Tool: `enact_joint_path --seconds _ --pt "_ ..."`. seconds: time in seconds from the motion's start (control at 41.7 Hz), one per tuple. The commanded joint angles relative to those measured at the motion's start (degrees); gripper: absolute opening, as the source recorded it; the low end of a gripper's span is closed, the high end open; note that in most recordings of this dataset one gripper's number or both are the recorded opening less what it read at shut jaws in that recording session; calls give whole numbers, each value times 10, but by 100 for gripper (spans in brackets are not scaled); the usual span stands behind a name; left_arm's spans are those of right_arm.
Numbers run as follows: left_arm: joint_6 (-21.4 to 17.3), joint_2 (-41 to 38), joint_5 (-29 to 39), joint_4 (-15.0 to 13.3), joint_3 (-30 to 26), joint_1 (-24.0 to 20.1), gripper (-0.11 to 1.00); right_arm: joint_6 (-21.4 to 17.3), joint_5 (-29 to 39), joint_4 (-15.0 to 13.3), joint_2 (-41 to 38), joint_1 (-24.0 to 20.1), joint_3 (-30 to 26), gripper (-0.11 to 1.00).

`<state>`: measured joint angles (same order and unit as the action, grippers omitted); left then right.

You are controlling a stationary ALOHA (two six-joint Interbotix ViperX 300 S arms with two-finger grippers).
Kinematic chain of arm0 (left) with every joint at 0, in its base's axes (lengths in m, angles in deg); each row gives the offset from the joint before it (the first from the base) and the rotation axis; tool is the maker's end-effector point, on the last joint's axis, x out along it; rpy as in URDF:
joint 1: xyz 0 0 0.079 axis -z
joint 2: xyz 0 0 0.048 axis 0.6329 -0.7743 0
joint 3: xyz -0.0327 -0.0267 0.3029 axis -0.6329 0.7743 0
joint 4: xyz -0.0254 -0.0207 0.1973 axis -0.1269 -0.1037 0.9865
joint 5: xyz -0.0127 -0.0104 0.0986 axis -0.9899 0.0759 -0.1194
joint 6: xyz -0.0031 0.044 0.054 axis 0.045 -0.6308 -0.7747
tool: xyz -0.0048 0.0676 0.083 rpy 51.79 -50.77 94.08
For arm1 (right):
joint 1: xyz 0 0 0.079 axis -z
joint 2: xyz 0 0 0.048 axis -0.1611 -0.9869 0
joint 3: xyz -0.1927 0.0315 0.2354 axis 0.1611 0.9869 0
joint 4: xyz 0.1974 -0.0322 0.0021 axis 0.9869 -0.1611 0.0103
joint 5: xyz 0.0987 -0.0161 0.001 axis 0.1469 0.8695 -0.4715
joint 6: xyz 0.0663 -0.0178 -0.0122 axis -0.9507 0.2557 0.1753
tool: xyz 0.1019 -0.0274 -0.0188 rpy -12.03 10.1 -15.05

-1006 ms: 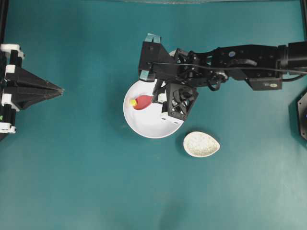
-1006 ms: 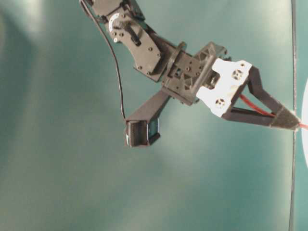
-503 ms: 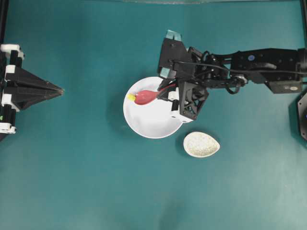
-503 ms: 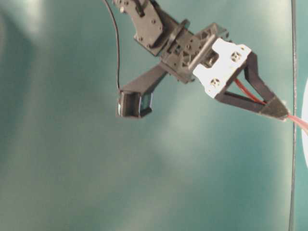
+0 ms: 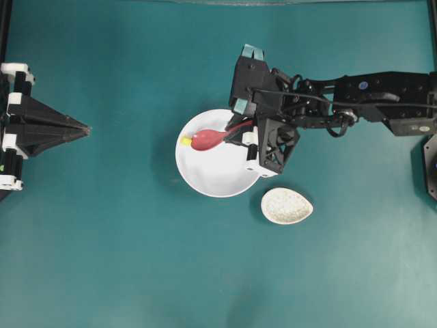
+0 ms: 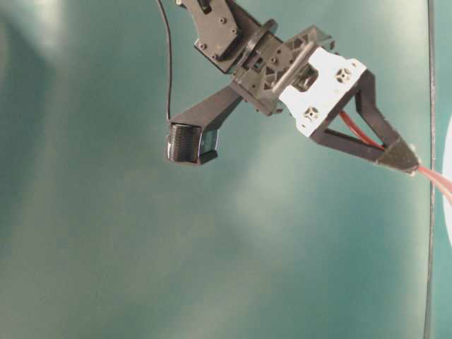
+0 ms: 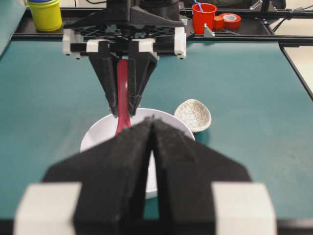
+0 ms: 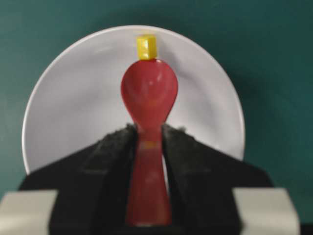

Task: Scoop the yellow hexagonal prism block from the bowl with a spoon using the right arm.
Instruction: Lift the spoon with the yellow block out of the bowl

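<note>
Yellow hexagonal prism block is sitting inside the bowl, near its left rim in the overhead view, right at the tip of the spoon. From the right wrist view we're seeing the block touching the front edge of the scoop, not in it.

Going left to right in the overhead:

- Left gripper is parked at the far left edge, well apart from everything. We're seeing its fingers pressed together in the left wrist view, gripping nothing.
- Bowl is sitting mid-table, with the spoon's scoop lying over its upper-left part.
- Right gripper is hanging over the bowl's upper-right rim, its fingers pinching the spoon handle from both sides (the handle is running back between them, scoop pointing away from the wrist camera). The table-level view is showing the handle sticking out past the fingertips.
- Speckled dish is sitting just beside the bowl, to its lower right, not touching it.
- Right arm is stretching in from the right edge.

Behind the table in the left wrist view we're also seeing a red cup and a yellow tub.
</note>
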<state>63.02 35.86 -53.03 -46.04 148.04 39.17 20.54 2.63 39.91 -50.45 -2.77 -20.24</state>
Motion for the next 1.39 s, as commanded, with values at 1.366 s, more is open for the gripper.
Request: enact_joint_path --seconds 1.366 --pt "1 -5 -3 1 -13 1 0 5 -252 -2 105 -25 113 26"
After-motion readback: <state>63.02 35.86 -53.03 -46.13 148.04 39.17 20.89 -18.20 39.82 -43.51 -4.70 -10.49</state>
